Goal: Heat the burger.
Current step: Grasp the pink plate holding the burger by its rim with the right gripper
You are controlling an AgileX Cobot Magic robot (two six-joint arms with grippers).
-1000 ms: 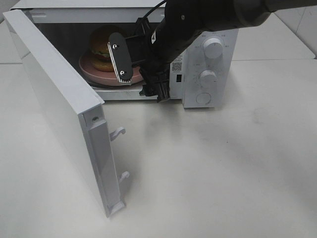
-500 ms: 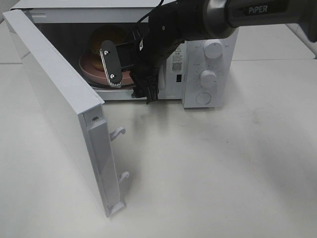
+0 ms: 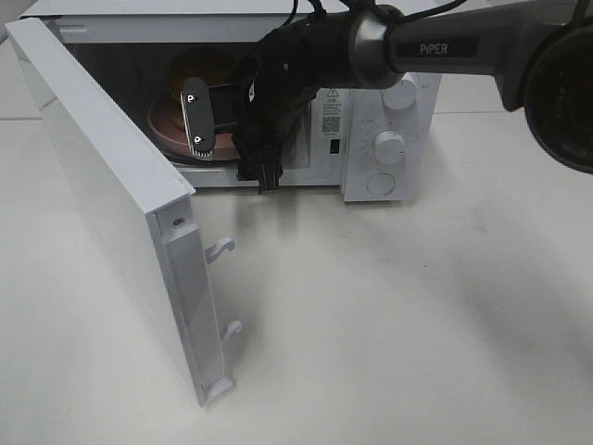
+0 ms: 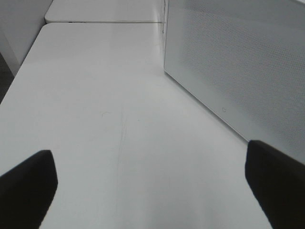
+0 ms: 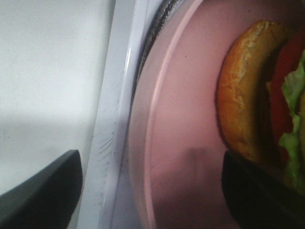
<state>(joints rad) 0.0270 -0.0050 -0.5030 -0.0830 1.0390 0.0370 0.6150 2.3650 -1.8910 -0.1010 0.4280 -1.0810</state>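
The burger (image 3: 200,69), with a golden-brown bun, sits on a pink plate (image 3: 165,122) inside the open microwave (image 3: 384,111). My right gripper (image 3: 227,145) hangs at the cavity's mouth, in front of the plate and partly hiding it. In the right wrist view the burger (image 5: 243,95) lies on the plate (image 5: 186,124), whose near rim sits between the wide-apart fingertips (image 5: 43,191); the right gripper (image 5: 152,200) is open and holds nothing. My left gripper (image 4: 152,191) is open above bare table, out of the exterior view.
The microwave door (image 3: 111,185) swings far out to the front left, its two latch hooks (image 3: 222,247) pointing right. Two dials (image 3: 389,146) are on the panel right of the cavity. The microwave's perforated door stands beside the left gripper.
The right arm has swung left and further in toward the cavity, so the gripper now covers more of the plate. Its jaws have narrowed slightly. The burger and plate have not moved.
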